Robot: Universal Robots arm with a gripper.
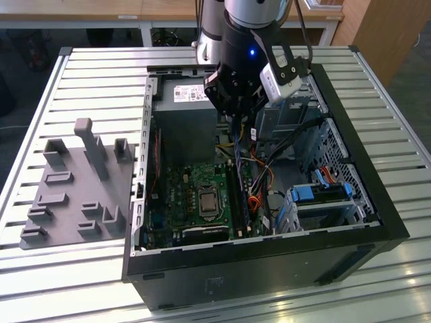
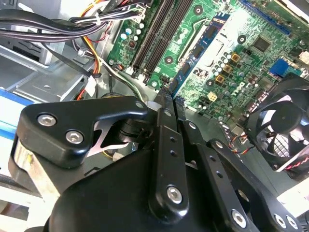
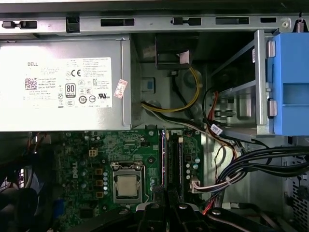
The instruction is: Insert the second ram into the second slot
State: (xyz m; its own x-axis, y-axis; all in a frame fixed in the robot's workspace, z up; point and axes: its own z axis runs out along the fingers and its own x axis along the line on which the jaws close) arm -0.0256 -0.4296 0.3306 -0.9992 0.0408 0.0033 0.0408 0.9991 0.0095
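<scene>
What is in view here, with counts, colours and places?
table: one, pale slatted metal
computer case: one, black, open, on table
holder plate: one, grey, exterior view's left of case
motherboard: one, green, in case
power supply: one, grey, beside motherboard
processor socket: one, silver, on motherboard
memory slots: count unclear, black, beside socket
drive-bay latches: several, blue, exterior view's right
cables: many, black, orange, yellow, in case
fan: one, black, by motherboard
arm: one, black and silver, above case
gripper: one, black, in line with memory slots

slatted metal bench | wooden desk behind, white legs | floor dark, perhaps carpet
</scene>
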